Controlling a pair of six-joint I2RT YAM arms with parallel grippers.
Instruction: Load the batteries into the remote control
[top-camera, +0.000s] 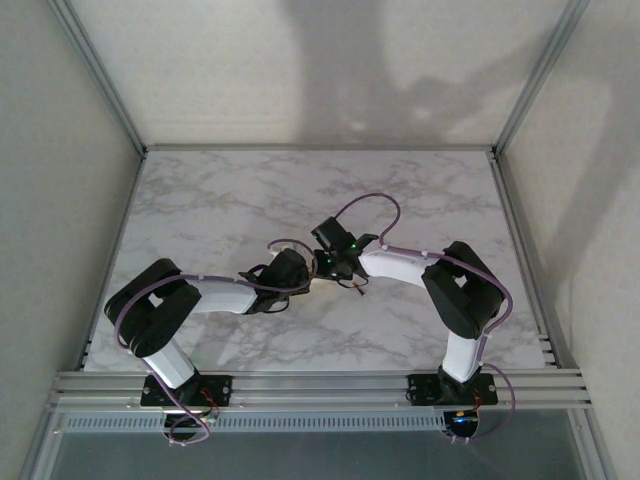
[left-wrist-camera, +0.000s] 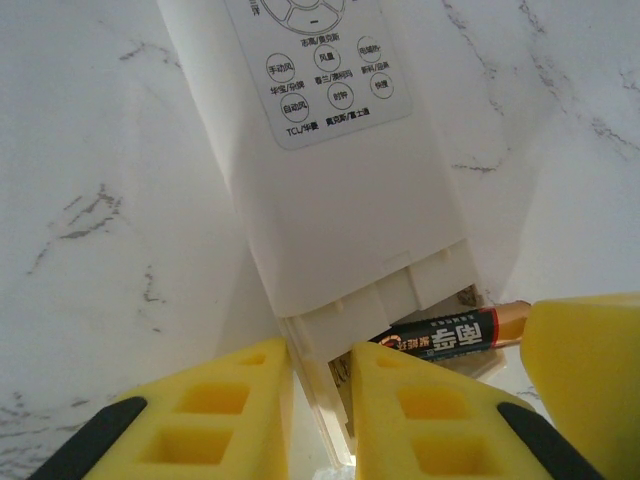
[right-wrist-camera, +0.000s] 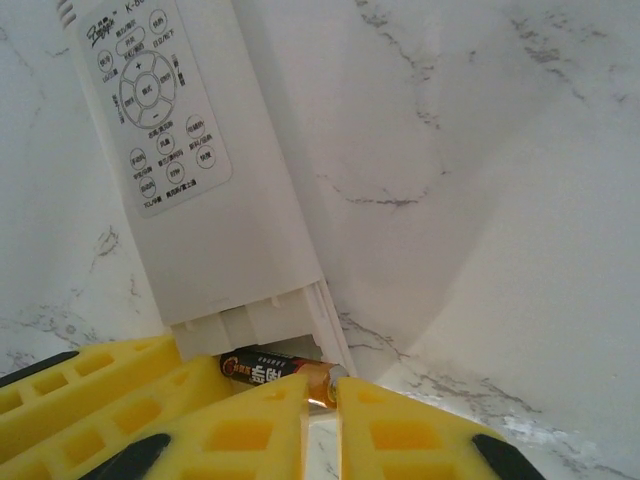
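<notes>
The white remote control (left-wrist-camera: 340, 220) lies button side up on the marble, its open battery end toward both grippers. My left gripper (left-wrist-camera: 318, 372) is shut on the side wall of that open end. One dark battery (right-wrist-camera: 262, 368) with a copper end lies crosswise at the mouth of the compartment. My right gripper (right-wrist-camera: 320, 392) is shut on its copper tip. The same battery (left-wrist-camera: 450, 335) appears in the left wrist view beside a right finger (left-wrist-camera: 590, 380). The second battery is out of view. In the top view, left gripper (top-camera: 290, 272) and right gripper (top-camera: 335, 265) meet mid-table.
The marble table (top-camera: 400, 200) stretches bare to the back and both sides of the arms. Plain walls and metal posts close it in. An aluminium rail (top-camera: 320, 385) carrying the arm bases runs along the near edge.
</notes>
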